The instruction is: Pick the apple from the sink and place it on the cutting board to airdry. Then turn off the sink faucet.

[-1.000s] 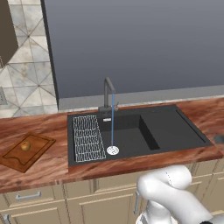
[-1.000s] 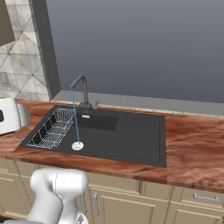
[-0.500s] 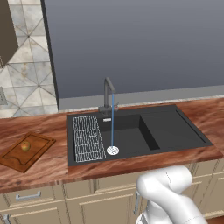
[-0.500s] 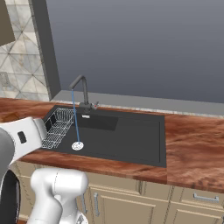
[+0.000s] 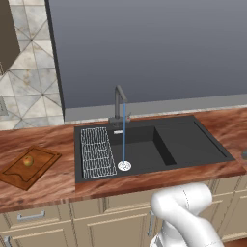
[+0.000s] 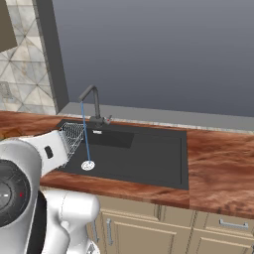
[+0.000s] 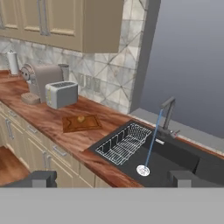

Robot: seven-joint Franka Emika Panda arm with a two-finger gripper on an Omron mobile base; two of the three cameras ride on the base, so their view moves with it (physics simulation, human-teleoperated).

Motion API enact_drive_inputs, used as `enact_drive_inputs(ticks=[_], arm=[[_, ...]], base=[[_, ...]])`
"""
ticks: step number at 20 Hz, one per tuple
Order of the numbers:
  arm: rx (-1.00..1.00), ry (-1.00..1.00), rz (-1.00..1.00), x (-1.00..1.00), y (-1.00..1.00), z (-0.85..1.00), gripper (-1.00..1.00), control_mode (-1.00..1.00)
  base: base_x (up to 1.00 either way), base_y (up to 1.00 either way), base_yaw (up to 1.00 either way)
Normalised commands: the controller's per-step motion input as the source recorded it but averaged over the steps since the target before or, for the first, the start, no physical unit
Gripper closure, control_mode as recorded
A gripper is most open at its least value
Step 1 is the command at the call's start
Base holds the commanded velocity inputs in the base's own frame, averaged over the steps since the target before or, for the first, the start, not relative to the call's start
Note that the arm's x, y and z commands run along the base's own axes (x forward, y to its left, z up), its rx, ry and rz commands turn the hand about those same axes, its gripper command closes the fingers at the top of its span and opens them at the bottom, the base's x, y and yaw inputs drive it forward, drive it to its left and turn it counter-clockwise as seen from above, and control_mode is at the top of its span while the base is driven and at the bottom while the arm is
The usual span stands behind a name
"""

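The small orange-yellow apple (image 5: 28,160) (image 7: 81,118) lies on the reddish-brown cutting board (image 5: 17,174) (image 7: 70,126), on the counter left of the black sink (image 5: 193,142) (image 6: 154,158) (image 7: 173,158). The dark sink faucet (image 5: 118,103) (image 6: 93,101) (image 7: 167,114) is running. A thin blue stream drops from it onto the white drain strainer (image 5: 124,166) (image 7: 142,170). In the hand view my gripper (image 7: 113,179) is open, its fingertips (image 7: 39,178) far apart with nothing between them. It looks over the counter from a distance, in front of the sink.
A white wire rack (image 5: 96,152) (image 7: 122,142) fills the sink's left part. Left of the board stand a toaster (image 7: 61,94), a coffee machine (image 7: 39,78) and a paper roll (image 7: 13,63). My white arm (image 6: 25,173) bulks at the left of the right base view.
The arm has swung up and in at the left of the right base view, now covering the rack's left edge. The apple, board and running water are unchanged.
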Motion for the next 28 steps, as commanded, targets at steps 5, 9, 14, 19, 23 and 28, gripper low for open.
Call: enact_drive_inputs(ticks=[5,9,14,19,23,28], arm=[[0.04,0.0,0.1,0.28,-0.01,-0.34,-1.0,-1.0],[0.04,-0.01,0.1,0.22,-0.02,-0.64,-1.0,-1.0],[0.09,-0.04,0.03,0.29,0.0,-0.2,-1.0,-1.0],[0.13,0.0,0.0,0.25,-0.01,-0.15,-1.0,-1.0],[0.17,-0.06,-0.05,0.08,0.0,-0.43,-1.0,-1.0],[0.11,-0.11,-0.1,0.07,0.08,-0.27,-1.0,-1.0]], base=[[0.0,0.0,0.0],[0.0,0.0,0.0],[0.0,0.0,0.0],[0.0,0.0,0.0],[0.0,0.0,0.0],[0.0,0.0,0.0]])
